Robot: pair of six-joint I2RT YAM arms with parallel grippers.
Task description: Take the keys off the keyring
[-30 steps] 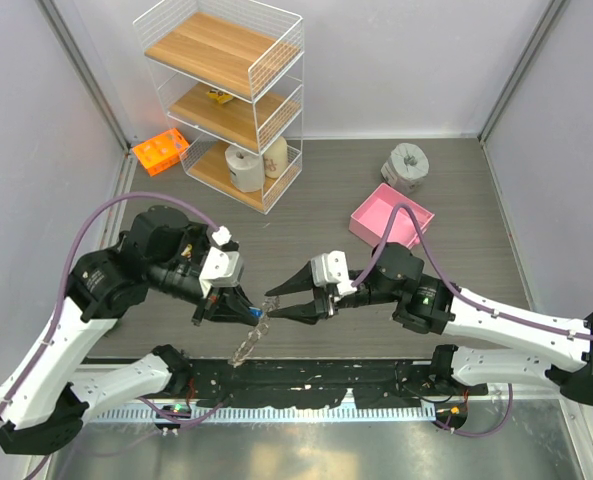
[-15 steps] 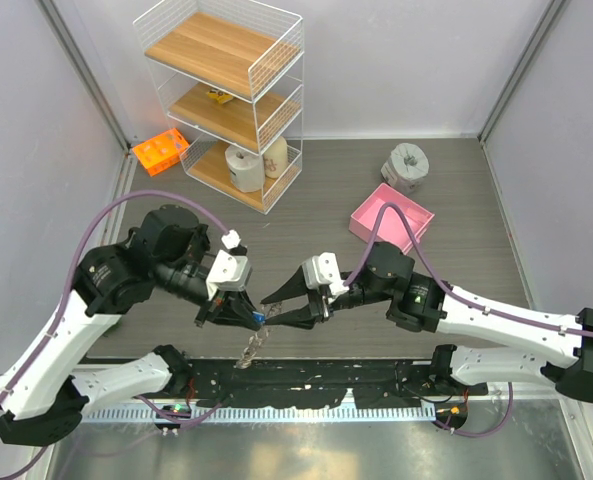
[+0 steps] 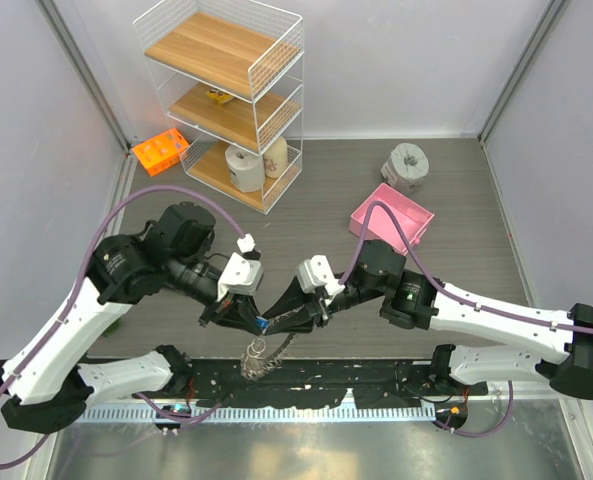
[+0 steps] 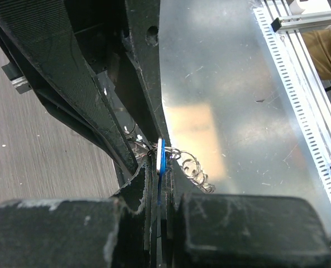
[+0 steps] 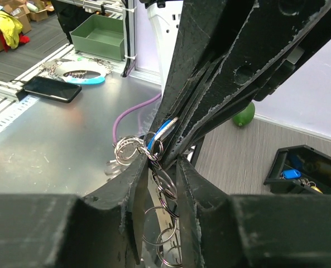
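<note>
- Grey wood table; grippers meet at 6 o'clock.
- Left gripper pinches blue key; keyring dangles below.
- Right gripper narrowed around keyring; grip unclear.
- Next, probably: work key off.

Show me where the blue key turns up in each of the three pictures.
Top external: blue key sits low in the centre.
Left wrist: blue key in the centre, seen edge-on.
Right wrist: blue key in the centre, slanted.
Shared landmark: silver keyring loops hanging by it.
</note>
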